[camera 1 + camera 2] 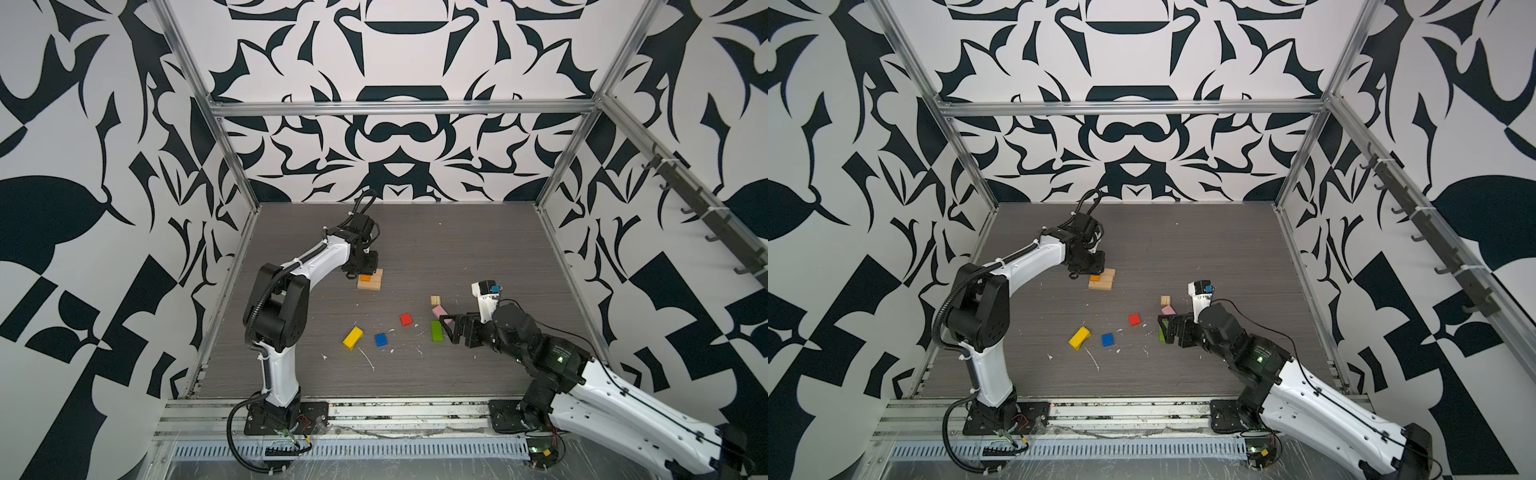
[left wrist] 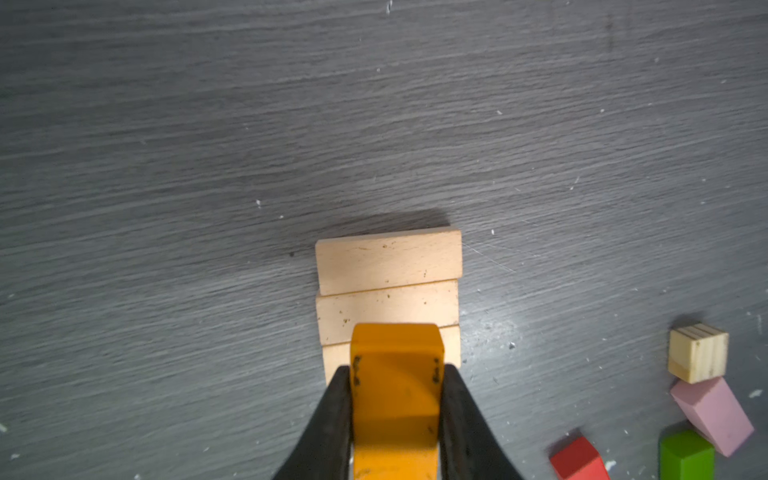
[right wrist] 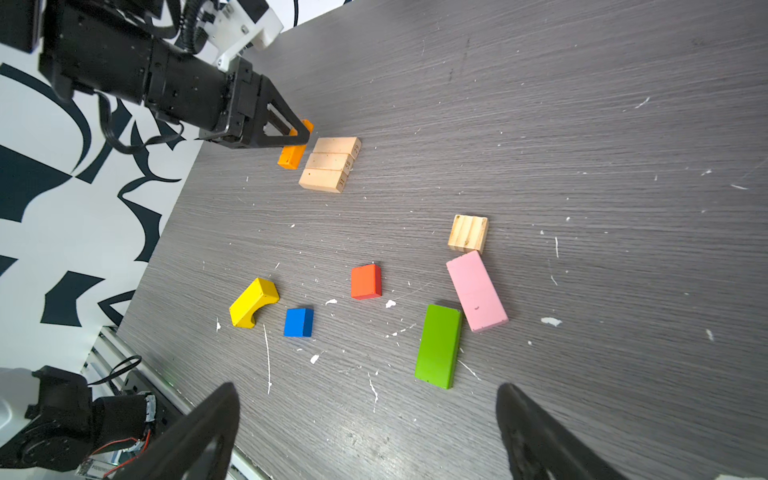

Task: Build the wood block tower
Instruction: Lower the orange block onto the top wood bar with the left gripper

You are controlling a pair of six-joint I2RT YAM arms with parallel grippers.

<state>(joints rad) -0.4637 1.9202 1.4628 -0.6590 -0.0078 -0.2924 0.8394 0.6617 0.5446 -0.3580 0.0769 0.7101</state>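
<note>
Inspection covered both arms and all blocks on the table (image 1: pixel 457 249).

Left end effector (image 2: pixel 397 370): clenched on the orange block (image 2: pixel 395 399), one finger against each long side. The wrist view showed the block projecting forward over the near end of the tan planks (image 2: pixel 388 262). Contact between block and planks could not be determined.

Tan planks: three, lying flat side by side with long edges touching, toward the left rear of the table in both top views. Nothing else rested on them. Their end faces carried printed numbers.

Right end effector (image 3: pixel 365 388): released, fingers spread wide and holding nothing, positioned above the table just beside the green block (image 3: pixel 438 345).

Loose blocks, all on the table and well apart from the planks:
- Tan cube (image 3: pixel 468 233), with the pink block (image 3: pixel 476 297) just beside it.
- Green block lying flat, just beside the pink block.
- Red block (image 3: pixel 365 281) near the middle of the group.
- Blue block (image 3: pixel 298 322) just beside the yellow block (image 3: pixel 253 302), an arch-shaped piece standing on its two feet.
</note>
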